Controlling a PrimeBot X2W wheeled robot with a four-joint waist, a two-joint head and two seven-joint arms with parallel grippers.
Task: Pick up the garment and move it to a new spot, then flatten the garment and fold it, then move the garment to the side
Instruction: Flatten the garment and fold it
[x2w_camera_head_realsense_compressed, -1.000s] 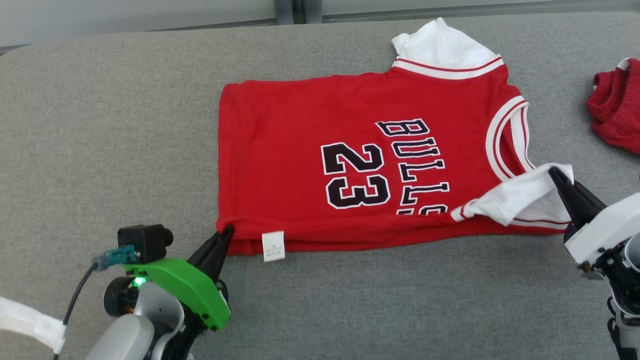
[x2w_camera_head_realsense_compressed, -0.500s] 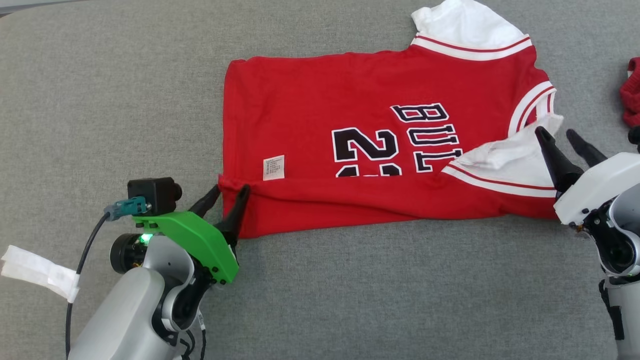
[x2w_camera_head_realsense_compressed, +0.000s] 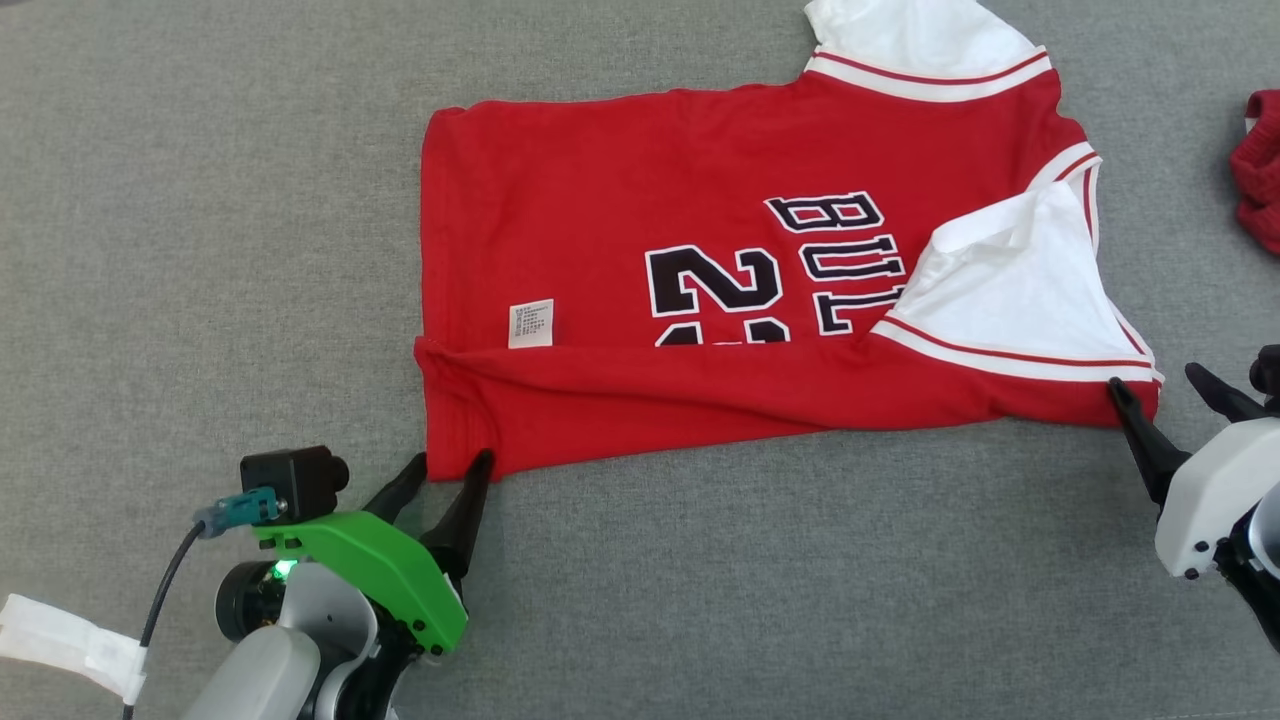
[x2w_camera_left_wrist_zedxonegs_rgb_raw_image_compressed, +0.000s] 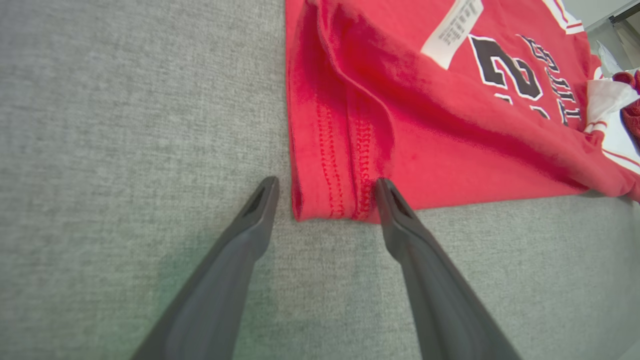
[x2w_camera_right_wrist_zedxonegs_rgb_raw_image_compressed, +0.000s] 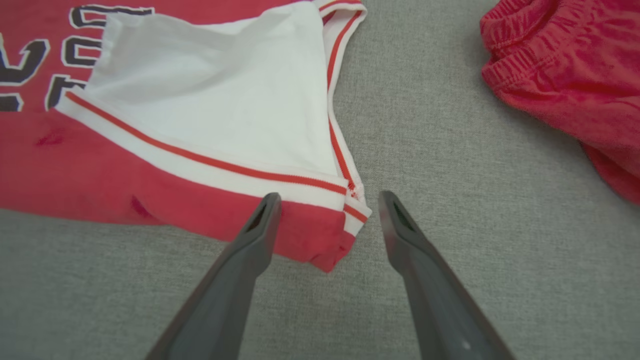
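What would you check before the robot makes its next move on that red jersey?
1. Grippers open: ok. The left gripper and right gripper both stand open, holding nothing.
2. Near edge folded over: ok. The jersey has its near edge doubled over the lower part of the number.
3. Fold flat: not ok. The hem corner by the left gripper bunches into a ridge.
4. Fingers clear of cloth: cannot tell. Each gripper's tips straddle a jersey corner.
5. Other red garment apart from the jersey: ok. Grey surface lies between them.
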